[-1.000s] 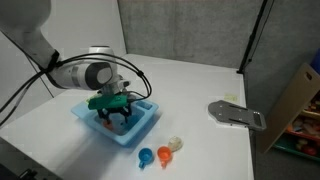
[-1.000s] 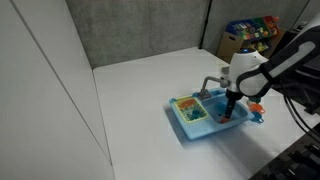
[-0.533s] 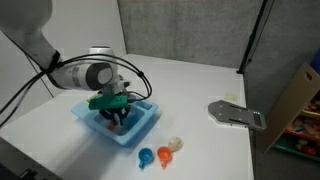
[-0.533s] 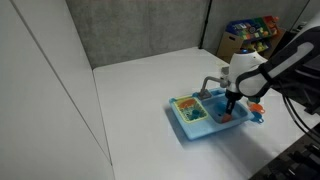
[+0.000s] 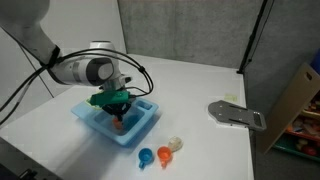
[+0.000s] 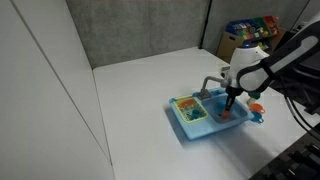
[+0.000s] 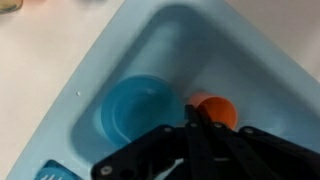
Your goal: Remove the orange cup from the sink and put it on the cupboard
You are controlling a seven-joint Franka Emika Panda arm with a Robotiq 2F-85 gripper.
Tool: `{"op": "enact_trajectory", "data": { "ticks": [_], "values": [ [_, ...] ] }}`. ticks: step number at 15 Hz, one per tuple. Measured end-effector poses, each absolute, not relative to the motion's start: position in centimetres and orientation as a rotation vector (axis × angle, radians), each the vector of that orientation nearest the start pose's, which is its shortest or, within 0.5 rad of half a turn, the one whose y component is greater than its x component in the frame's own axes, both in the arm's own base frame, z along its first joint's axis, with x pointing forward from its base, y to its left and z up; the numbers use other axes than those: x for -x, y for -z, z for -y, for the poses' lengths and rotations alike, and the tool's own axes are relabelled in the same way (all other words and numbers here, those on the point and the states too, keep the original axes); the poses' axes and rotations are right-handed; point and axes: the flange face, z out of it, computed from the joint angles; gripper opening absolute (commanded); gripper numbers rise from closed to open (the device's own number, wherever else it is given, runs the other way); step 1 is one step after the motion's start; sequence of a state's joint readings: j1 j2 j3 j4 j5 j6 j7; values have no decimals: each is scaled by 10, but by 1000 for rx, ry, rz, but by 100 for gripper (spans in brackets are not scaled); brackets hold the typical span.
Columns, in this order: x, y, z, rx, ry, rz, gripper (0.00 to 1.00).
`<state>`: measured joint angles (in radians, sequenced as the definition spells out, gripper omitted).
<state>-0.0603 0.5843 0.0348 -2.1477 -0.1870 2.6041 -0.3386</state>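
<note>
Orange cup sits low in the right basin of the blue toy sink, close against the basin's near wall and beside a round blue disc on the basin floor. At the left of an exterior view the arm bends over the sink so that the end effector hangs straight down into that basin, a fitting pose for lifting a small cup out past the walls. In the wrist view its dark fingers draw nearly together at the cup's left rim; whether they pinch the rim I cannot tell. Right of the sink, nearer the front edge, a small blue cup, a small orange cup and a pale round piece lie just beside each other. Further right rests a flat grey plate. The white desk is smooth and offers much bare room. Grey panels close the back; a brown shelf stands far right.
</note>
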Motion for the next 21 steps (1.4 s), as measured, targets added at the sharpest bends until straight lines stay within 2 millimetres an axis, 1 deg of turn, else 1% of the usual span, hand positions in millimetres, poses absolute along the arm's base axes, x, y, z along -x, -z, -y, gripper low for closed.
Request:
{"op": "enact_trajectory", "data": {
  "ticks": [3,5,10,15,18,21],
  "values": [
    [-549,-125,17,3097,-186,717,2],
    [-551,-136,22,3104,-159,690,2],
    [-559,-172,39,3122,-85,600,3],
    [-560,-204,49,3082,-79,588,2],
    [-559,-218,54,3068,-77,561,2],
    [-560,-229,63,3073,-70,517,2]
  ]
}}
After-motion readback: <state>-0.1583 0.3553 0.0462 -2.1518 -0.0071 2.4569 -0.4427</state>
